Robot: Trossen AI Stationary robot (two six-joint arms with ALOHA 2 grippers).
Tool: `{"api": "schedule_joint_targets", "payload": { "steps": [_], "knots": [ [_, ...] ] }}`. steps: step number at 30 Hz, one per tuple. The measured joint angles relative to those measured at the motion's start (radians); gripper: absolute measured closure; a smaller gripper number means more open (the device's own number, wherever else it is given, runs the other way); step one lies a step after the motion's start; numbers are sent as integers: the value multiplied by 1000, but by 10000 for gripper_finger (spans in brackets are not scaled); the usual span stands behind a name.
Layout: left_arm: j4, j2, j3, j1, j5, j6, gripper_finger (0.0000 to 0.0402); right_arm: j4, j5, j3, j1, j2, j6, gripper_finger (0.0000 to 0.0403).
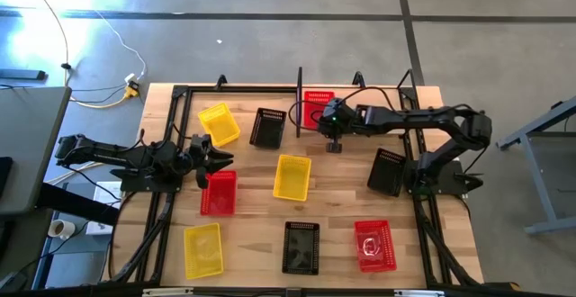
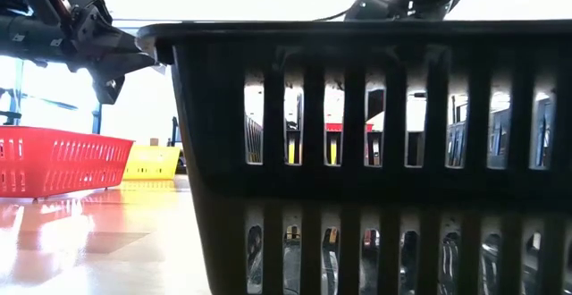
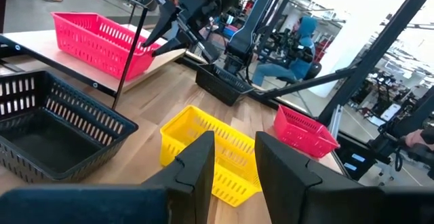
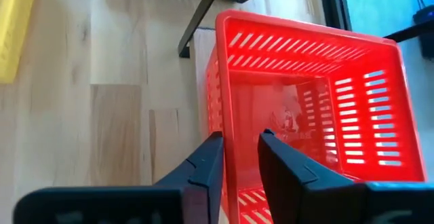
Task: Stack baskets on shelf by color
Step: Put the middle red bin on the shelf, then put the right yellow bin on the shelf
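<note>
Two arms out: the right gripper (image 1: 326,115) reaches across to the shelf (image 1: 300,108), fingers slightly apart astride the near wall of the empty red basket (image 4: 305,108) sitting there. The left gripper (image 1: 216,164) hovers, fingers parted, above another empty red basket (image 1: 219,193) on the table.

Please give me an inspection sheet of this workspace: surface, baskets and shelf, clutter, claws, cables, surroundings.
Surface: light wooden table, black frame rails along both sides.
Job's things: shelf at the far edge holds one red basket. On the table: two red baskets, three yellow, three black.
Clutter: nothing seen.
Claws: left claw open, above the table beside a red basket. Right claw open, its fingers astride the shelf basket's wall.
Cables: white and yellow leads on the floor.
Surroundings: grey floor; a seated person beyond the table.
</note>
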Motion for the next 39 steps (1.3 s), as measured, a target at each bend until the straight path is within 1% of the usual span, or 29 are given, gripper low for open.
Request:
{"api": "schedule_joint_targets", "payload": {
  "steps": [3, 6, 12, 16, 19, 21, 24, 29, 34, 39],
  "knots": [
    [8, 0, 0, 0, 1, -33, 305, -12, 16, 25, 2, -3, 17, 323],
    [25, 0, 0, 0, 1, -63, 305, -79, 36, 52, 2, -3, 28, 323],
    [85, 0, 9, 0, -3, -145, 305, -205, 38, 135, 25, -3, 130, 323],
    [154, 0, 10, 0, -26, -146, 305, -238, 42, 192, 52, -3, 153, 323],
    [191, 0, 12, 0, -31, -146, 305, -274, 42, 234, 79, -3, 214, 323],
    [185, 1, 31, 0, -41, -146, 305, -308, 41, 262, 98, -3, 269, 323],
    [162, 23, 81, 0, -75, -146, 305, -383, 36, 305, 133, -3, 373, 323],
    [44, 97, 212, 0, -127, -146, 305, -429, -1, 354, 214, -3, 528, 323],
    [-126, 214, 346, 0, -123, -198, 305, -443, -8, 382, 290, -4, 635, 323],
    [-260, 354, 446, 0, -121, -276, 305, -454, -12, 387, 351, -4, 684, 323]
  ]
}}
